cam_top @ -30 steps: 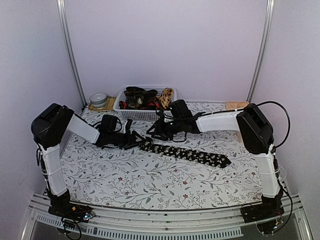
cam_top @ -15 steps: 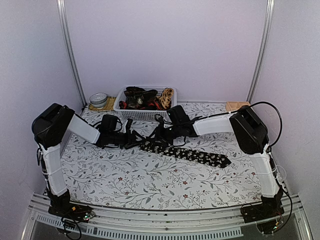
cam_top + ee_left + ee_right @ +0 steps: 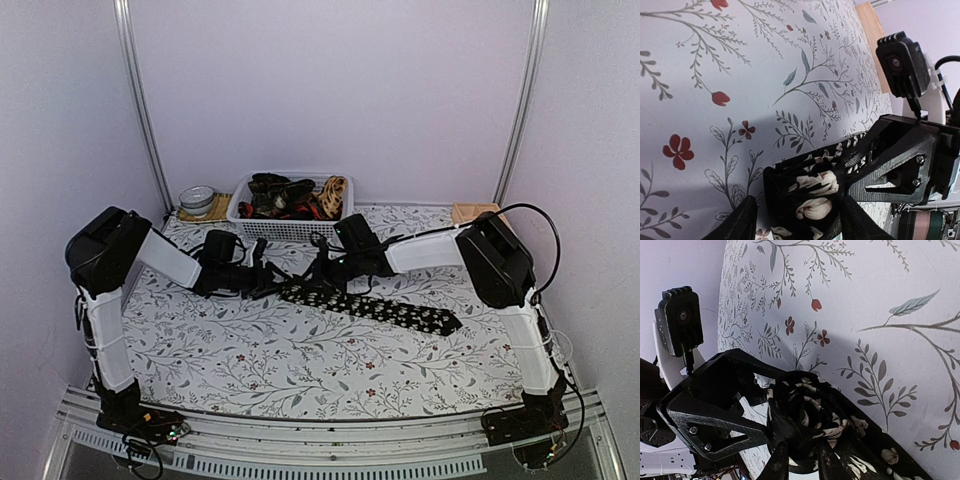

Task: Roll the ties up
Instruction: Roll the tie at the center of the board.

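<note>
A black tie (image 3: 380, 308) with pale flowers lies across the flowered table, its left end wound into a small roll (image 3: 296, 290). My left gripper (image 3: 268, 279) comes at the roll from the left. In the left wrist view the roll (image 3: 807, 192) sits between the jaws of this gripper (image 3: 800, 222). The right finger touches it and a thin strip of table shows at the left finger. My right gripper (image 3: 318, 275) reaches in from the right. In the right wrist view its jaws (image 3: 805, 462) pinch the spiral end of the roll (image 3: 807, 412).
A white basket (image 3: 240, 213) at the back holds more ties (image 3: 285, 195). A stack of bowls stands to its left and a wooden block (image 3: 470, 211) lies at the back right. The two grippers nearly touch at the roll; the unrolled tie runs right.
My right arm has moved down to the roll and its jaws have closed on it. The left gripper has stayed put, its jaws narrowing slightly.
</note>
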